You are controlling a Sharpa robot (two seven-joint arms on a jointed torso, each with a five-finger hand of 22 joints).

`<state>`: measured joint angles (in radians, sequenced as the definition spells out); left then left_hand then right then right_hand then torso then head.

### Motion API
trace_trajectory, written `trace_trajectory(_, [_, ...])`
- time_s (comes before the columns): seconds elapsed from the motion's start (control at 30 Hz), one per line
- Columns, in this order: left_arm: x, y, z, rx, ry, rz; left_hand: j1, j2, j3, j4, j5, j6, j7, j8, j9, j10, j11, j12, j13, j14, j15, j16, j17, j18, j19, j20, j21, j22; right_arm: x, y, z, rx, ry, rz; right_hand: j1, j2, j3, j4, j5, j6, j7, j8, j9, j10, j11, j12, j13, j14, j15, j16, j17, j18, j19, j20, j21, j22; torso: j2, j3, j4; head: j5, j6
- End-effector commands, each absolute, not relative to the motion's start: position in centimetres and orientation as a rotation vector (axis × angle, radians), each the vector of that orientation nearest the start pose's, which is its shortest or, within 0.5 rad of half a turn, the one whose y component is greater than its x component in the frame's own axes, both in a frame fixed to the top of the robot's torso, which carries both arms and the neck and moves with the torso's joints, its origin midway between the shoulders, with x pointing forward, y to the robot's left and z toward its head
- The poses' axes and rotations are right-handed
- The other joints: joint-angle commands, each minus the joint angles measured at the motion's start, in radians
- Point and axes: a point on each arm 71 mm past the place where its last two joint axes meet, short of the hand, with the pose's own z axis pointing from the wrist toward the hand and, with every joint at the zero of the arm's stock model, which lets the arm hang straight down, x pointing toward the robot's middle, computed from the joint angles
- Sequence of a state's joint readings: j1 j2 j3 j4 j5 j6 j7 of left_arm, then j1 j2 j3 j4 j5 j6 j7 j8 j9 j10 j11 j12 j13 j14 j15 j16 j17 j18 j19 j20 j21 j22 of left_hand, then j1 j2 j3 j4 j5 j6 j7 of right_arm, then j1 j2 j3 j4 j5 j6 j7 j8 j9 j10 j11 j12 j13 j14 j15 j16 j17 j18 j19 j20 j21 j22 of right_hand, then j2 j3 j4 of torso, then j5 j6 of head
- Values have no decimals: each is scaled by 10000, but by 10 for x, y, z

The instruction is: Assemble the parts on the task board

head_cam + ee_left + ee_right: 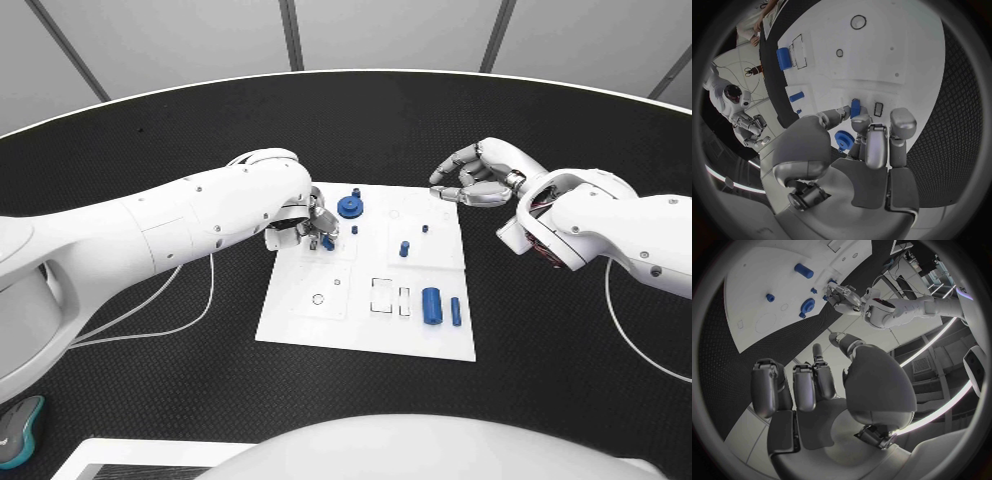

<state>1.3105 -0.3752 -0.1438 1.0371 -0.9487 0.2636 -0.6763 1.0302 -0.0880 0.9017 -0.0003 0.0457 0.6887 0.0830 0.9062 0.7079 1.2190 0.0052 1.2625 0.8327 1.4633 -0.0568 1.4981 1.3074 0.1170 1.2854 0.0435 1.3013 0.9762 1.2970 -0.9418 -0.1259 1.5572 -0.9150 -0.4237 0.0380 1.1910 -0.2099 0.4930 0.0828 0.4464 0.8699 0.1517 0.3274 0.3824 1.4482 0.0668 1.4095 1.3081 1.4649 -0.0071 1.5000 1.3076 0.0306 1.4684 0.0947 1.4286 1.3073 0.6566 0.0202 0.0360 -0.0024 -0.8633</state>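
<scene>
head view: the board (325, 325) sits mid desk (173, 390), long side running away from the robot. the left robot hand (307, 228) is over the board's far left part, pinching a small blue peg (327, 241) at its fingertips, just on the near side of the gear (351, 207). another small peg (405, 248) stands mid board, and a thick cylinder (431, 300) plus a thin pin (456, 311) lie near the right edge, both with their long axis running front to back. the right robot hand (483, 173) hovers just off the board's far right corner, fingers curled in loosely, holding nothing as far as i can see.

left wrist view: the left robot hand (870, 142) has the peg (856, 108) between thumb and a finger, pointing out over the white surface with a small rectangular slot (878, 109) right beside it. the gear (844, 138) is tucked close under the fingers. can't tell if the peg is already touching the board.

right wrist view: the right robot hand (804, 385) has its fingers bent inward with nothing in them, hanging above the black desk beside the board's edge (786, 340).

my guess: the left hand is by far the nearer one and only has to go down. tight on the gear side, plenty of open room toward the near half of the board.
</scene>
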Motion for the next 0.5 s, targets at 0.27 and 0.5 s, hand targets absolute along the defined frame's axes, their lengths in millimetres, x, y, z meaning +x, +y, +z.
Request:
trace_trajectory(0.27, [548, 123, -230, -1959, 24556, -1744, 3, -170, -242, -58, 31, 62, -130, 29, -68, 19, -92, 38, -22, 723, -75, 50, 1431, -8, 56, -67, 31, 3, 486, -246, -163, 3181, 16297, 8771, -6, -15, 79, 4, 31, -69, -32, 57, -16, 3, -60, 2, 1196, 739, -81, -35, 1343, 109, 286, -78, -34, 1236, 12, -5, 4, -5, 3])
trace_trajectory(0.5, [548, 123, -230, -2030, 24494, -1744, -65, -307, -575, 19, 31, 170, -156, -29, -170, 14, -114, 54, -21, 726, -97, 52, 1435, -10, 66, -97, 25, 6, 486, -246, -162, 3183, 16280, 8771, -14, -26, 83, 6, 50, -79, -30, 65, -20, -10, -58, -14, 1181, 733, -80, -50, 1321, 114, 276, -78, -55, 1218, 10, -4, 1, -10, 4])
